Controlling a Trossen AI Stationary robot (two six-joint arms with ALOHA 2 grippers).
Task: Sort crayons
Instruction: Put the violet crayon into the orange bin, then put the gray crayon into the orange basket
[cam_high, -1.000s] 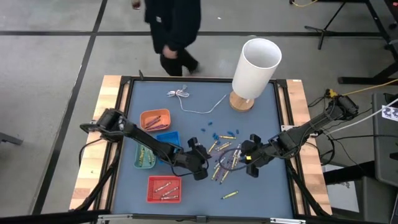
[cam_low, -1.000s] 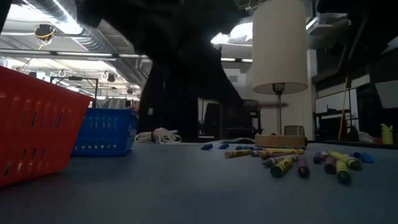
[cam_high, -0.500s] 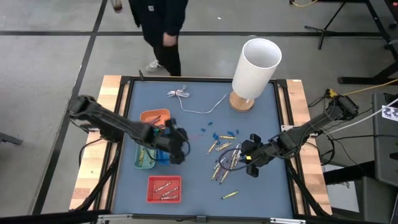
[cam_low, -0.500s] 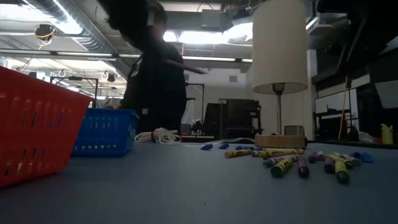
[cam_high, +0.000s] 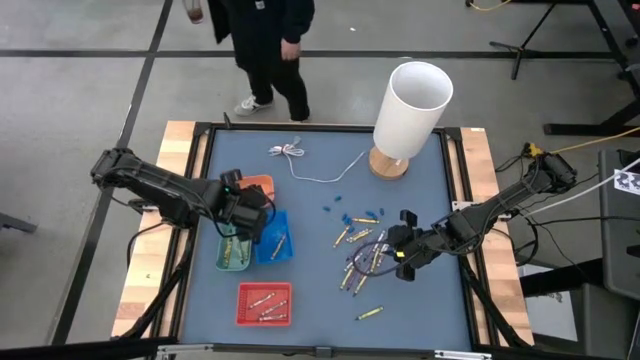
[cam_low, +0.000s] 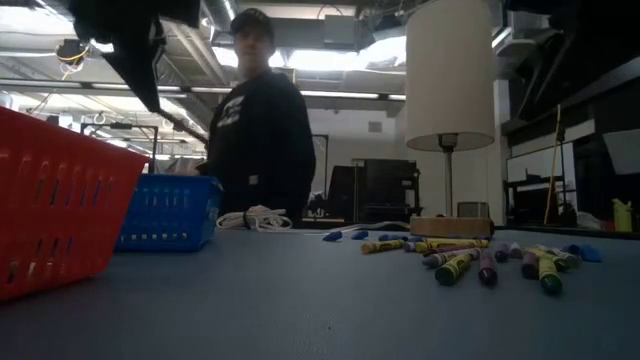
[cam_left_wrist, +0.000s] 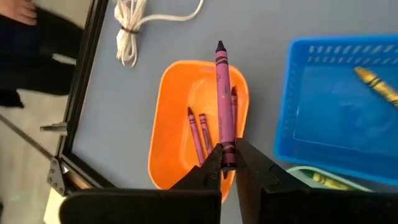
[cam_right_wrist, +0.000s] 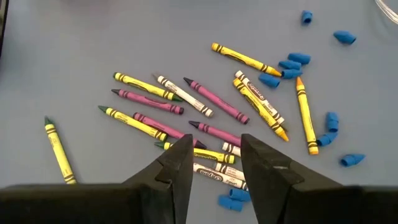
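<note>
**Pink crayon poised over orange tray as sorting goes on**

While a person (cam_high: 262, 40) stands beyond the far edge of the table (cam_high: 320, 300), the left arm is seen reaching in from the left side, its gripper (cam_high: 243, 203) held over the orange tray (cam_high: 236, 188). That tray sits just behind the blue tray (cam_high: 281, 245) and the green tray (cam_high: 226, 262), with the red tray (cam_high: 262, 292) nearer the front edge. In the left wrist view a pink crayon (cam_left_wrist: 222, 102) is shown clamped by its blunt end between the closed fingers (cam_left_wrist: 210, 168), its long axis running straight out from the gripper and its tip reaching past the tray's far rim. Directly below it, three like-coloured crayons already lie in the orange tray, so a release over that tray appears to be the move in hand; little more than a slight lowering seems to be called for, though the overhanging tip could catch the rim.

Near the right side the right gripper (cam_high: 402, 248) is held low, its fingers (cam_right_wrist: 180, 163) parted around nothing. The unsorted crayons (cam_right_wrist: 205, 127) are scattered just ahead of it, lying at many angles among small blue bits (cam_right_wrist: 289, 61). This arm is plainly the nearer one to that pile.
</note>
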